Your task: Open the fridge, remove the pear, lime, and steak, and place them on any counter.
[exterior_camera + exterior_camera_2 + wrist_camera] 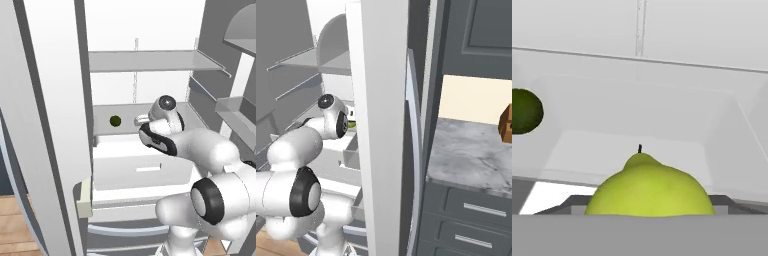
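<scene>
A: Where's the pear (649, 187)?
B: Inside the fridge (150, 60), right at the gripper; lime (115, 120) sits left.
A: Gripped?
B: Can't tell. It looks light, smooth and rounded; hold its widest part.

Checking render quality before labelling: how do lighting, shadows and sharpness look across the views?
Hand view: the pear is evenly lit, slightly soft-edged, and cropped at the bottom. Left base view: flat lighting, the lime casts barely any shadow. Right base view: the counter is bright, without glare.

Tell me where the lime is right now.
The lime sits on the fridge middle shelf, left of the arm's hand in the left base view; in the hand view it's left of the pear.
</scene>
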